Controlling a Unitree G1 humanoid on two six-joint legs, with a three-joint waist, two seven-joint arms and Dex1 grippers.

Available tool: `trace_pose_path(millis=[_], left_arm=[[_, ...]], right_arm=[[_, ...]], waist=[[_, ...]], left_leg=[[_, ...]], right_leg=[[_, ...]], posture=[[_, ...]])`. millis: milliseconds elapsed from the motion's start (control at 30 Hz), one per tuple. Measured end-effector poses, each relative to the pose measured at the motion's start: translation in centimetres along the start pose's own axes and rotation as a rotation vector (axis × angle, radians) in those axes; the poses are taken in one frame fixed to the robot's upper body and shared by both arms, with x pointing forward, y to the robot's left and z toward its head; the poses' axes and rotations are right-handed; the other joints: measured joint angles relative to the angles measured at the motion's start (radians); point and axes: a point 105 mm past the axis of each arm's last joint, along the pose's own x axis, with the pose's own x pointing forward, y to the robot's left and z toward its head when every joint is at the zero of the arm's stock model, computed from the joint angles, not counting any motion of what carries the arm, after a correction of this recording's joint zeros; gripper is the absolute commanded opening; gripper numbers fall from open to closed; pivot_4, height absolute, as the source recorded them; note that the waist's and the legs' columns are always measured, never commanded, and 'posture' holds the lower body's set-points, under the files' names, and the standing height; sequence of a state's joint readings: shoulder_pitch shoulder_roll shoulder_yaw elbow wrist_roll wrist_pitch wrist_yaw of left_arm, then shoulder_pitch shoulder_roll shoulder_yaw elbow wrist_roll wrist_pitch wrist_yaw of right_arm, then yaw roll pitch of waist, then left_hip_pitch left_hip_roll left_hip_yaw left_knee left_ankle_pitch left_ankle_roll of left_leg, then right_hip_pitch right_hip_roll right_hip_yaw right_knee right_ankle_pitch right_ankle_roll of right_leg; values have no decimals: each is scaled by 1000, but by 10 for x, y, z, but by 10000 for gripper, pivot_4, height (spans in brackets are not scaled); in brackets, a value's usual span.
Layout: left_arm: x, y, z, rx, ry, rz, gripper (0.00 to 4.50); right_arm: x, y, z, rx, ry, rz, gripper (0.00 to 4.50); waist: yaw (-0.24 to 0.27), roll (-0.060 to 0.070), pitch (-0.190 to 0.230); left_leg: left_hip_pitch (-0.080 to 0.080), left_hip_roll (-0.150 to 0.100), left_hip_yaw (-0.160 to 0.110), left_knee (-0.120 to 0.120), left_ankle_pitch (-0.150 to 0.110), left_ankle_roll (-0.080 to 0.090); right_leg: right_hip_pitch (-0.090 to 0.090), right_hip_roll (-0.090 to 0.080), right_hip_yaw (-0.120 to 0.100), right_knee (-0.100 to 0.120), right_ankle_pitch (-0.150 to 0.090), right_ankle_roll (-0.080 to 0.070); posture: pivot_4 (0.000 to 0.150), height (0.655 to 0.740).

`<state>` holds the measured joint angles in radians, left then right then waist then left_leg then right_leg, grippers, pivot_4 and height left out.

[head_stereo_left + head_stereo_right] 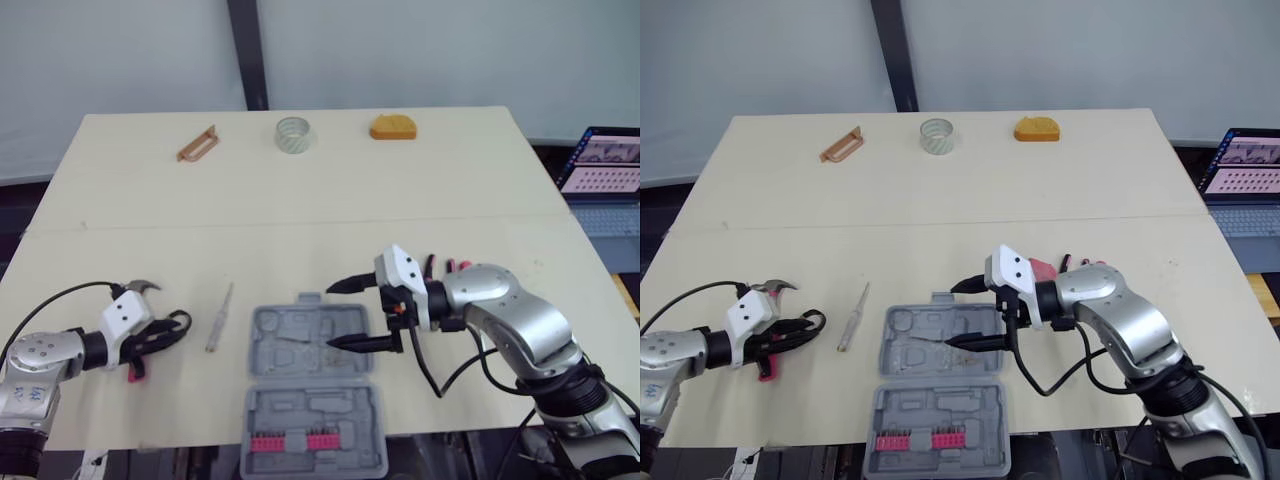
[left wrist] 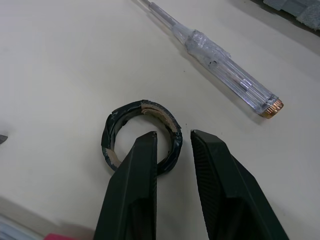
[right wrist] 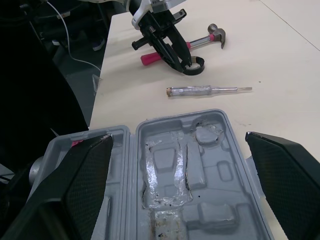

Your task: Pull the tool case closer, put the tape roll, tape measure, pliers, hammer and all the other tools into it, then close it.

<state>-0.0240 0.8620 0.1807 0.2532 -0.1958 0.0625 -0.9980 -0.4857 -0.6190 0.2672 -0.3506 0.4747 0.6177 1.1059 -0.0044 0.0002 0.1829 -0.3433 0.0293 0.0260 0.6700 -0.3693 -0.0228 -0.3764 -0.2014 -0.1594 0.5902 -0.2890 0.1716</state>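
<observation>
Tool case (image 1: 312,400): grey, lying open and flat at the table's (image 1: 120,220) near edge, centre; a row of pink bits (image 1: 292,441) in its nearer half, moulded recesses in the farther half.
Right gripper (image 1: 332,316): fingers spread wide, hanging over the case's farther half, holding nothing.
Pliers (image 1: 450,266): pink handles, on the table just behind the right gripper.
Screwdriver (image 1: 219,318): clear handle, just left of the case.
Black tape roll (image 2: 141,136): flat on the table, left of the screwdriver.
Left gripper (image 2: 174,135): narrow gap, one finger over the roll's hole, one outside its wall.
Hammer (image 3: 200,41): pink grip, beside the left gripper.
Far edge: copper-coloured tool (image 1: 197,143), clear tape roll (image 1: 293,134), orange bread-slice-shaped block (image 1: 393,127).
</observation>
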Motion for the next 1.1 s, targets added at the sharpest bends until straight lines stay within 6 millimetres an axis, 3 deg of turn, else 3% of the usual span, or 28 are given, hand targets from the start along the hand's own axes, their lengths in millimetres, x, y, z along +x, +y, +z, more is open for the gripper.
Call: trace_pose_path(millis=[733, 1100], left_arm=[[0, 4, -7, -14, 4, 10, 11736], [2, 7, -1, -8, -15, 6, 11736]], right_arm=[[0, 2, -5, 21, 1, 1, 45000], [0, 2, -5, 21, 0, 1, 45000]], waist=[[0, 0, 0], [-1, 0, 0]], left_leg=[[0, 0, 0, 0, 0, 0], [0, 0, 0, 0, 0, 0]], right_leg=[[0, 0, 0, 0, 0, 0], [0, 0, 0, 0, 0, 0]], posture=[[1500, 7400], [1500, 7400]])
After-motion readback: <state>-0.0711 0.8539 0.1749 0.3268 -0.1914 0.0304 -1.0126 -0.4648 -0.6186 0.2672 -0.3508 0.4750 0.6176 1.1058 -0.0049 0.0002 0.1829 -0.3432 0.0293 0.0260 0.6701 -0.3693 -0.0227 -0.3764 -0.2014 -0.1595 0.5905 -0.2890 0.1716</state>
